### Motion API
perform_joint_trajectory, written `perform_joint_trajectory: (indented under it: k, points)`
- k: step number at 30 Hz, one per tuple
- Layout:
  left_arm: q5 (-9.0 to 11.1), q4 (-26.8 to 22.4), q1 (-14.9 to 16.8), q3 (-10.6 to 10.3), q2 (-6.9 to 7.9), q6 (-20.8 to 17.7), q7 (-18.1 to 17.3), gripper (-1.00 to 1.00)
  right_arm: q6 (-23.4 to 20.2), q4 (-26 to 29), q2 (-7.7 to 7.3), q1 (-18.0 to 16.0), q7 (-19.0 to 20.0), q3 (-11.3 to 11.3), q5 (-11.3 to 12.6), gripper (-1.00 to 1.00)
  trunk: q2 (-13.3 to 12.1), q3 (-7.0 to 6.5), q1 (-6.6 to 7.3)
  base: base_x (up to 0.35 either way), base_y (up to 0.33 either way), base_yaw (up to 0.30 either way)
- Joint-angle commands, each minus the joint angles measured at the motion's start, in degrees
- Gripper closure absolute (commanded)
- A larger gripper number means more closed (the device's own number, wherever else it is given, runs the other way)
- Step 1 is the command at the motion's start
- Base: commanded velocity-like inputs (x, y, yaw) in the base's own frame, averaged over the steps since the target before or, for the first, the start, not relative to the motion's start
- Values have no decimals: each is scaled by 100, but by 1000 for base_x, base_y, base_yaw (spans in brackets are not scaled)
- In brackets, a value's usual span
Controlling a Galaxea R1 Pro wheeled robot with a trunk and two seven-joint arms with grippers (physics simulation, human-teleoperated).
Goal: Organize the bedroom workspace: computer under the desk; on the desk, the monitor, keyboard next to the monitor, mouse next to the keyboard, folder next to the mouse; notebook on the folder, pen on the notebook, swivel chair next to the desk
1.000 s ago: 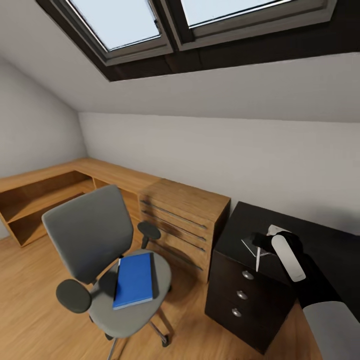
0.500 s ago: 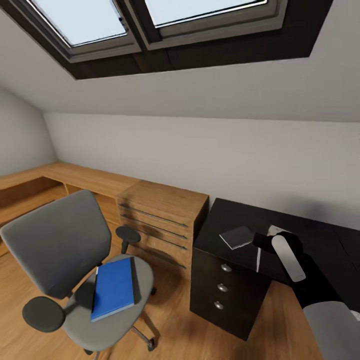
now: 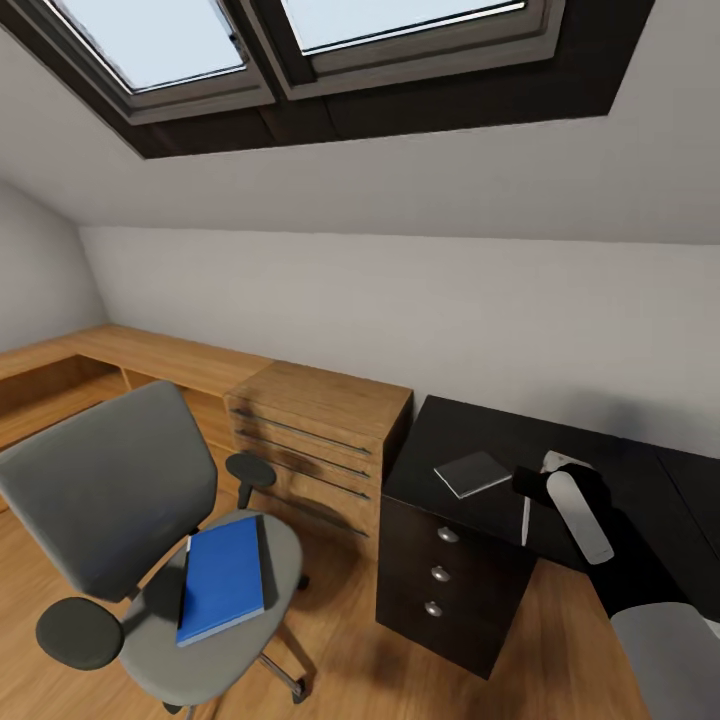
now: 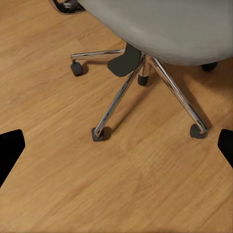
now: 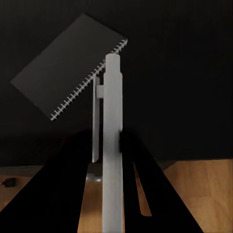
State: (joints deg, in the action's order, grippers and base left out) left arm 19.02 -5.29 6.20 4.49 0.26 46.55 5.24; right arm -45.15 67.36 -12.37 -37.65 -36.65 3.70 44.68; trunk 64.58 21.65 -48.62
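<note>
A: Status, left to right. The swivel chair (image 3: 150,540) stands at 8 o'clock in the head view, apart from the desk (image 3: 600,470). The folder (image 3: 222,578) lies flat on its seat.

B: And the left gripper (image 4: 116,148)?

A: Spread wide, holding nothing, aimed at the floor (image 4: 97,194) beside the chair's chrome base (image 4: 141,92).

B: Further right?

A: The wooden chest (image 3: 310,440) sits between chair and desk. The notebook (image 3: 472,473) lies on the desk top at 4 o'clock. Just beyond it, the right gripper (image 5: 111,145) is pinching the pen (image 5: 112,141), which hangs point-down over the desk edge.

B: Failure modes?

A: Judgement only. The stacking order runs folder, notebook, pen. Releasing the pen now would likely mean regrasping it later. The pen is slim and round; set on a bare surface near the edge, it could roll off. The grip covers only part of the shaft, so a bump against the desk could twist it loose.
</note>
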Motion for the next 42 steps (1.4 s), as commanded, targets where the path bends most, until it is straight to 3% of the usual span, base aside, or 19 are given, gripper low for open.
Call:
perform_joint_trajectory:
  k: [1,8,22,42]
  points:
    - [-56,2,4,43,-4,13,21,-100,-2,5,-3,-5,-65,17,50,100,4,7,0,0,0,0]
    - [-56,2,4,43,-8,12,21,-100,-2,5,26,-5,-70,26,31,100,4,7,0,0,0,-37]
    - [-56,2,4,43,-8,12,21,-100,-2,5,32,-5,-70,25,34,100,4,8,0,0,0,-238]
    - [-56,10,4,34,-69,-3,13,-100,-2,5,48,-5,-74,43,35,100,4,7,0,0,0,-13]
